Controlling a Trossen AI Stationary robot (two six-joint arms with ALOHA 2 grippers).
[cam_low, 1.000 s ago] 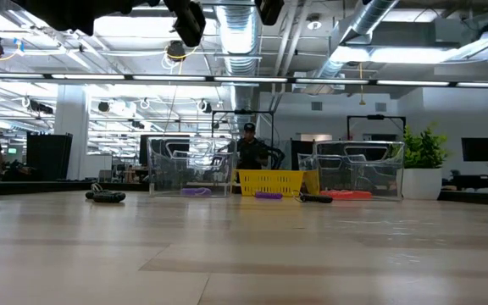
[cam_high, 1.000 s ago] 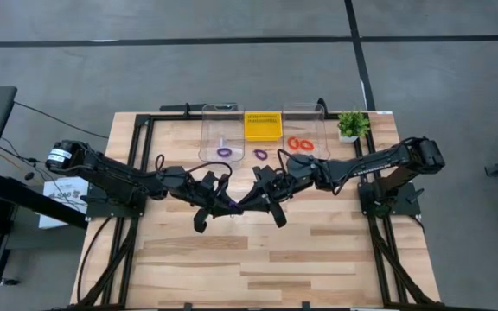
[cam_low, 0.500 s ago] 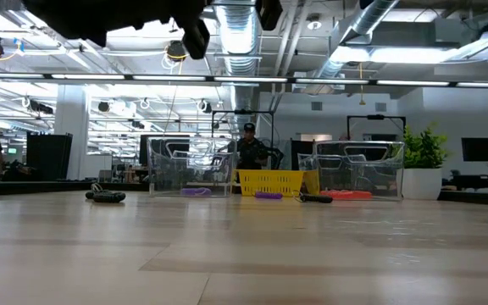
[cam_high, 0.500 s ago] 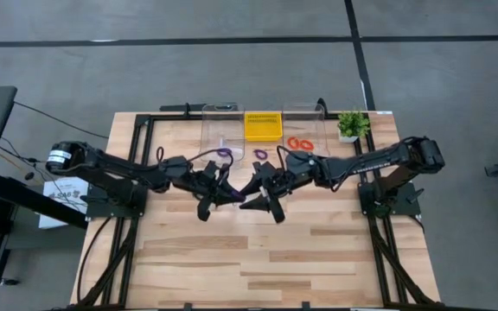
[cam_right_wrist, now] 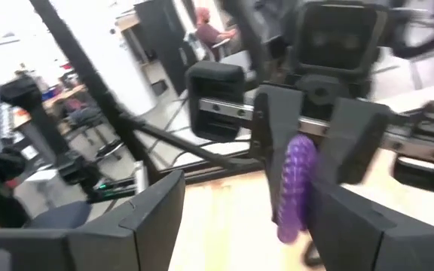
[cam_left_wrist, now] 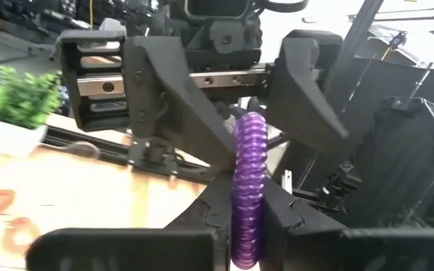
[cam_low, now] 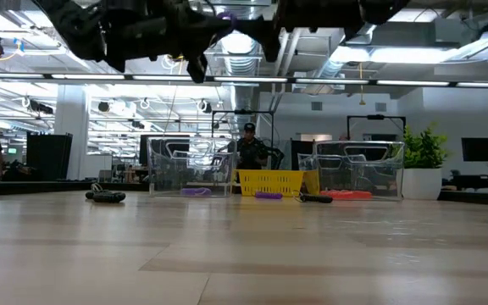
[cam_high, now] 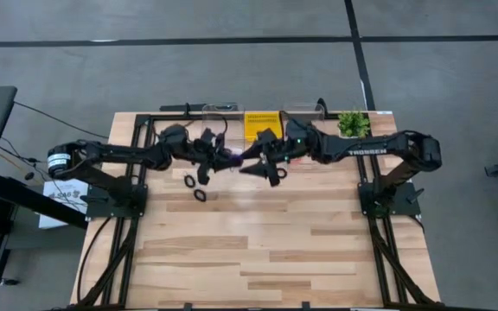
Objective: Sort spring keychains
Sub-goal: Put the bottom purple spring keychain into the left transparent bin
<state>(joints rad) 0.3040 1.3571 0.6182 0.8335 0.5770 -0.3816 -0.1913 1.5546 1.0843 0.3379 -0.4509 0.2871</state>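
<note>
— Two arms meet over the far middle of the table, both stretched inward and raised well off the wood. The left gripper and the right gripper face each other nose to nose.

— What has the left one got?

— A purple keychain, pinched edge-on between its closed fingers. The right wrist view shows the same purple coil hanging from the left gripper's closed fingers.

— And the right gripper?

— Spread wide and empty; in the left wrist view its two fingers stand apart on either side of the purple keychain, just beyond it and not touching it.

— Where are the other keychains?

— Two black keychains lie on the table just nearer than the left gripper. The low view shows one purple ring in front of the yellow basket, another inside the left clear bin, and orange-red ones by the right bin.

— Anything changed from a second ago?

— Yes. Both grippers have moved toward the bins, and their wrists now cover the basket front. The two black rings, hidden under the left arm before, are now uncovered.
</note>
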